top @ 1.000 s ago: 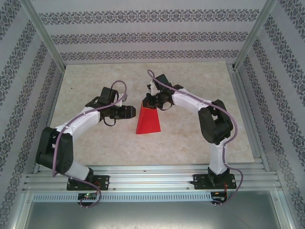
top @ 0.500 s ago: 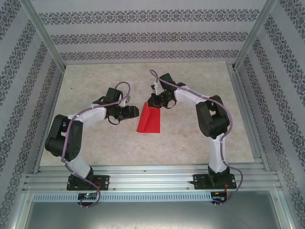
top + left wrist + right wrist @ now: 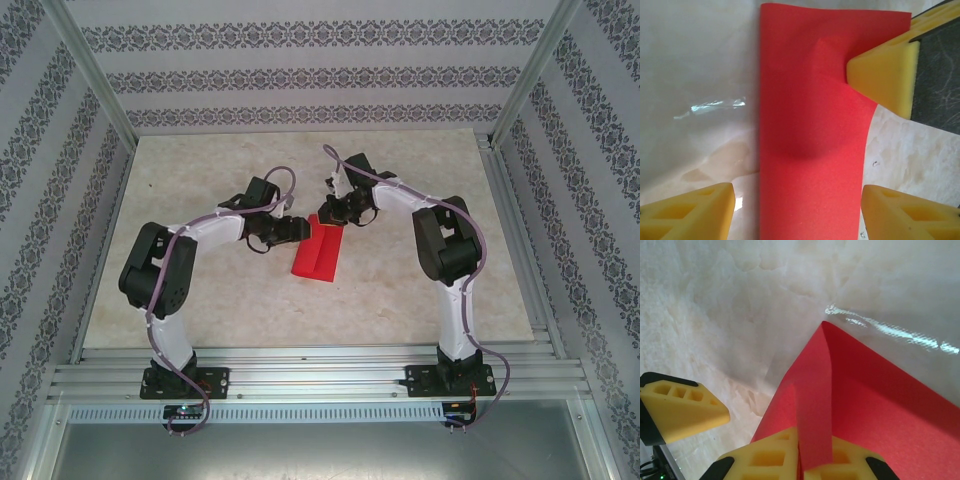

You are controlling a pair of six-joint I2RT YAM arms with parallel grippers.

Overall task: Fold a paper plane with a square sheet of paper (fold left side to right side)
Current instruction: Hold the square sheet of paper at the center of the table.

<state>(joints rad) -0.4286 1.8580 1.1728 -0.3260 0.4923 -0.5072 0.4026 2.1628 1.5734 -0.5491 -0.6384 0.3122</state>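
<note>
At the middle of the worktop (image 3: 200, 300), the paper plane (image 3: 317, 258) lies with bare surface on every side, the walls (image 3: 300, 80) well apart. The right end effector (image 3: 800, 460) pinches its upturned far edge; the left end effector (image 3: 797, 205) stands wide astride it. Since a second ago, the left arm (image 3: 200, 235) has closed in and the paper shows narrower.

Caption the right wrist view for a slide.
Right gripper shut on an upright fold of the red paper plane, on the pale marbled table.
</note>
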